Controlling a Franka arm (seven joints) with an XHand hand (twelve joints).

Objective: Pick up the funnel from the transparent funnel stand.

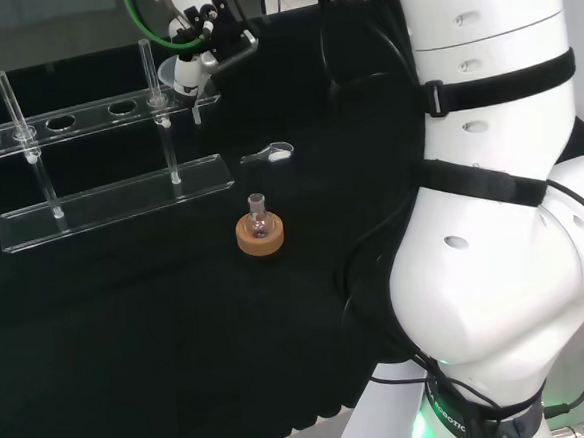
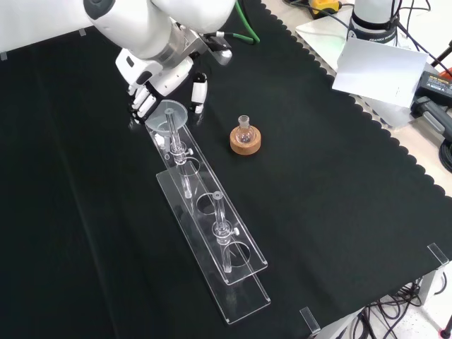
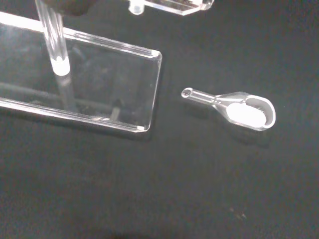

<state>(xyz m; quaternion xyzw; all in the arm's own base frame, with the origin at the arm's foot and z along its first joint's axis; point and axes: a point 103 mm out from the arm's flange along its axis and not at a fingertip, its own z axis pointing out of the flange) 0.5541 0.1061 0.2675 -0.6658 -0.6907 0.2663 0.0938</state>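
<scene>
From the front view I see the hand (image 2: 152,88) in the upper left of the frame, its fingers (image 2: 143,102) curled toward the rim of the funnel (image 2: 169,115) and the thumb (image 2: 199,94) on the other side. Whether fingers and thumb actually touch the rim I cannot tell, because the funnel is clear and the big white link covers the palm. The funnel still sits in the end hole of the transparent funnel stand (image 2: 212,240), at the stand's upper end in that frame. In the head view the hand (image 1: 204,35) is small at top centre, and the funnel (image 1: 177,75) is a pale cone just under it; the stand's (image 1: 110,197) upper bar runs off the left edge.

The table (image 2: 332,183) is covered with black cloth with a scalloped edge. Past that edge, at the front view's upper right, lie cables and a sheet of white paper.

A small round flask (image 2: 245,130) stands upright in a cork ring (image 2: 245,140), right of the stand in the front view and well apart from it. A little clear scoop (image 3: 239,108) with something white in its bowl lies flat on the cloth just beside the corner of the stand's base plate (image 3: 99,84) in the wrist view (not touching it). In the head view the scoop (image 1: 270,154) lies centre frame, between the hand and the flask (image 1: 259,221).
</scene>
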